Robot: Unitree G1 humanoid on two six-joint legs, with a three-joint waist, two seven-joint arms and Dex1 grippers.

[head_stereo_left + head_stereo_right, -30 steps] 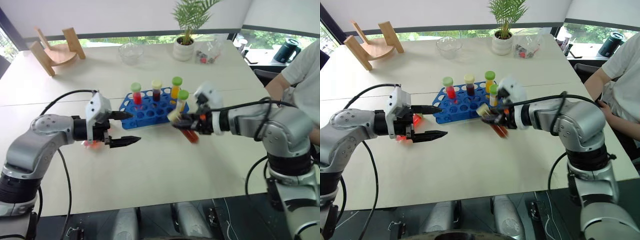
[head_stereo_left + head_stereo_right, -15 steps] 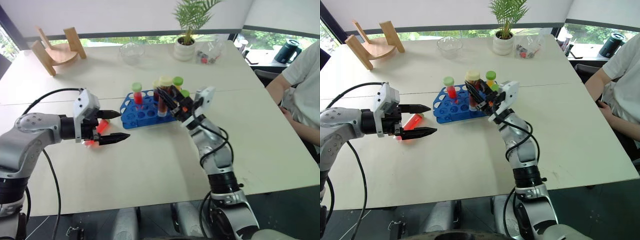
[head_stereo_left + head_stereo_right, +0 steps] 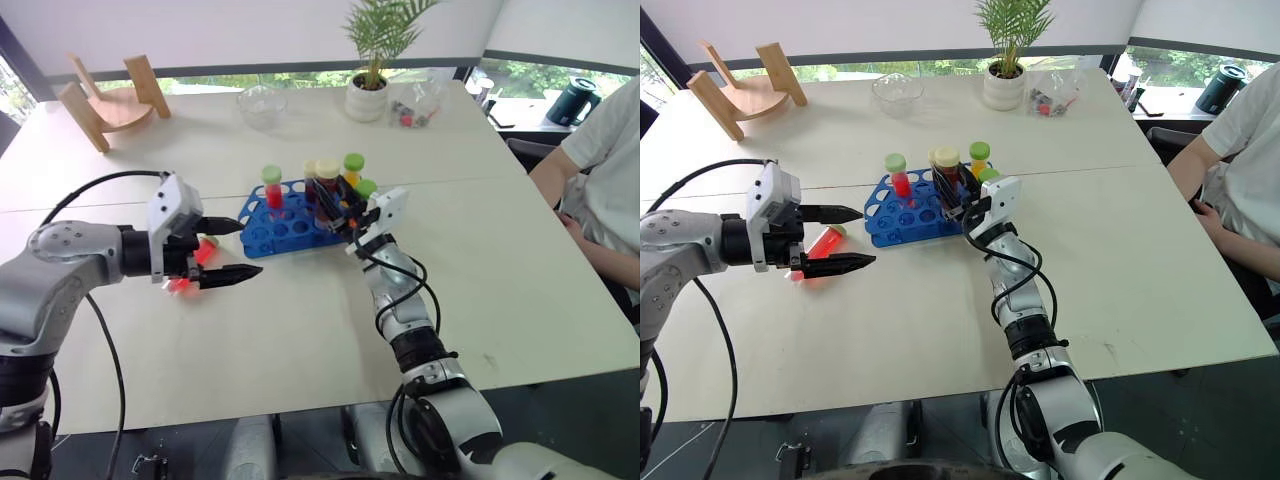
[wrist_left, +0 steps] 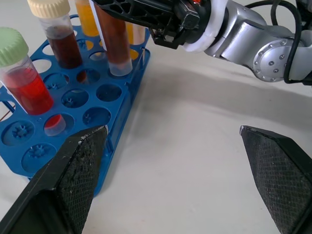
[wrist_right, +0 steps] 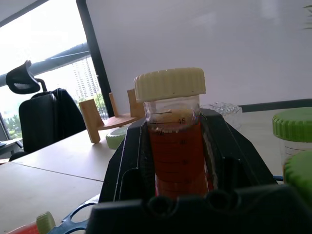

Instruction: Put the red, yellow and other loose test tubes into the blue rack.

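My right gripper [image 3: 335, 198] is clamped on a cream-capped tube of dark red-brown liquid [image 3: 326, 190], holding it upright over the right end of the blue plastic rack [image 3: 272, 232]. In the left wrist view the tube's rounded bottom [image 4: 118, 67] sits at one of the rack's holes near that edge; I cannot tell whether it has gone in. From the right wrist view the black fingers [image 5: 127, 163] press both sides of the tube just below its cap.

My left gripper [image 3: 235, 250] hangs left of the rack with its two black fingers spread wide and nothing between them, pointing toward the rack's near left corner. Just beyond and beneath that gripper a loose tube of bright red liquid [image 3: 820, 243] lies on its side on the pale wooden table [image 3: 300, 330], left of the rack.

In the rack stand a green-capped tube of red liquid [image 3: 273, 187] toward the left, another cream-capped dark tube [image 4: 55, 30] beside the one I am holding, and on the far right a green-capped tube of orange liquid [image 3: 351, 170] and one more green-capped tube [image 3: 366, 188].

Farther back on the table I see a clear glass bowl [image 3: 261, 104], a potted palm in a white pot [image 3: 369, 70] and a wooden stand [image 3: 105, 100] at the far left. A person in a white shirt [image 3: 600, 190] sits at the right edge.
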